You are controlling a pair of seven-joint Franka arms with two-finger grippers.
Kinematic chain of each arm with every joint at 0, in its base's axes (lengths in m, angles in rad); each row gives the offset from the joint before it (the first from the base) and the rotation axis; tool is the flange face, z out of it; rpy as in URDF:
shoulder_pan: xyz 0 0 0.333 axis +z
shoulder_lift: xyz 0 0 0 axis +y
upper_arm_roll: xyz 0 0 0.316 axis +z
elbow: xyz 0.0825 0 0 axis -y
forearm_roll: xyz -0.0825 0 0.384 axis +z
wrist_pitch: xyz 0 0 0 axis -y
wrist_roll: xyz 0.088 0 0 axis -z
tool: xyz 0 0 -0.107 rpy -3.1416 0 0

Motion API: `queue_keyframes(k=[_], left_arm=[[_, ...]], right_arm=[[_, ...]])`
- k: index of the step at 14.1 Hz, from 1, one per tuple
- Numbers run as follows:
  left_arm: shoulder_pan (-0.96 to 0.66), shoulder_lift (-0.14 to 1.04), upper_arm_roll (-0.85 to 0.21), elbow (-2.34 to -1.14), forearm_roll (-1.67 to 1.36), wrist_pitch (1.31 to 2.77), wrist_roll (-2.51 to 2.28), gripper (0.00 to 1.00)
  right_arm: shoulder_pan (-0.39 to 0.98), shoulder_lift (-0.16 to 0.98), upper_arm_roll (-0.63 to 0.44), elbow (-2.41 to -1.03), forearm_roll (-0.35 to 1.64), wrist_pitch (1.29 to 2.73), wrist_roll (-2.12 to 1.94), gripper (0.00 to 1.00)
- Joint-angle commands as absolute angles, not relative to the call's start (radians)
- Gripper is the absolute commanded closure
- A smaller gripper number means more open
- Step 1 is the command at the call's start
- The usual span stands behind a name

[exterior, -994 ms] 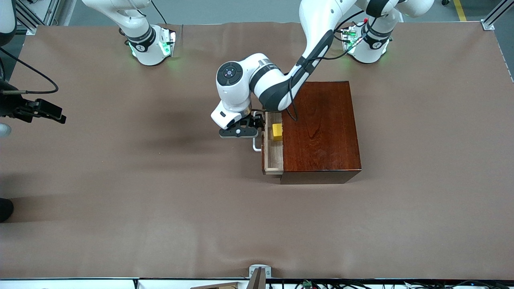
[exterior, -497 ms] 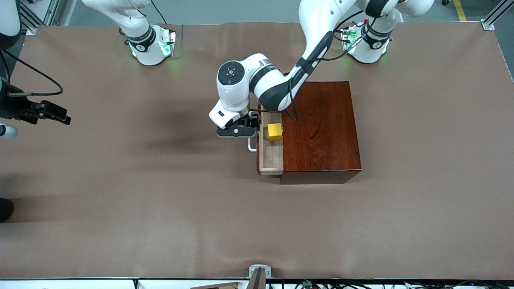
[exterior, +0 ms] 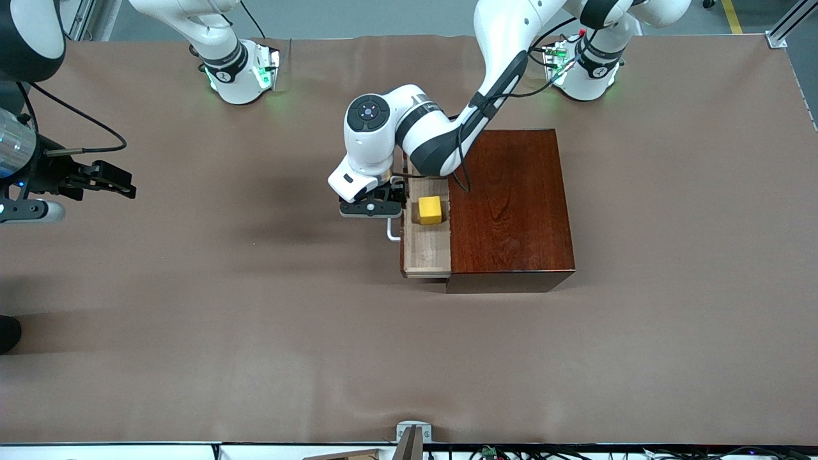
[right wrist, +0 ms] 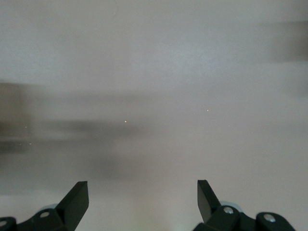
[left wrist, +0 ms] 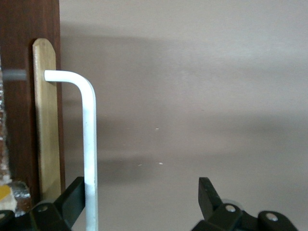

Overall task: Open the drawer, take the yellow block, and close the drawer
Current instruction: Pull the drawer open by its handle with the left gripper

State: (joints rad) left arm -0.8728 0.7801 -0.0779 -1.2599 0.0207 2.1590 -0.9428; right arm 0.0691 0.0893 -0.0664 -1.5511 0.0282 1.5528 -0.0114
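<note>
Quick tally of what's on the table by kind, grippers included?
Box: 1
Drawer: 1
Yellow block: 1
Grippers: 2, left gripper at the drawer handle, right gripper waiting over the table's edge
Total: 5

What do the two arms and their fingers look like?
Both arms are glossy white with dark grey joint bands; green lights glow at the bases. The left arm carries a black cable and a blue-dotted round cap. Left gripper and right gripper have black wedge-shaped fingers.

Brown tbl cloth (exterior: 192,332), metal bracket (exterior: 413,437) at edge.
</note>
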Motion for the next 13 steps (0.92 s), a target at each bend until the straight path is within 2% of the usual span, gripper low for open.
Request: queue_keyframes(k=[1,13], left_arm=[[-0.884,0.811,-0.097,-1.232,-0.023,2.229,-0.957,0.0],[-0.916,0.825,-0.118,-1.23,-0.026,2.355,-1.011,0.0]], right_arm=[[0.061,0.097,-0.071,-1.531,0.037,1.532,0.033,0.0],[0.089,0.158,-0.069,-1.537,0.124,1.566,0.299,0.0]])
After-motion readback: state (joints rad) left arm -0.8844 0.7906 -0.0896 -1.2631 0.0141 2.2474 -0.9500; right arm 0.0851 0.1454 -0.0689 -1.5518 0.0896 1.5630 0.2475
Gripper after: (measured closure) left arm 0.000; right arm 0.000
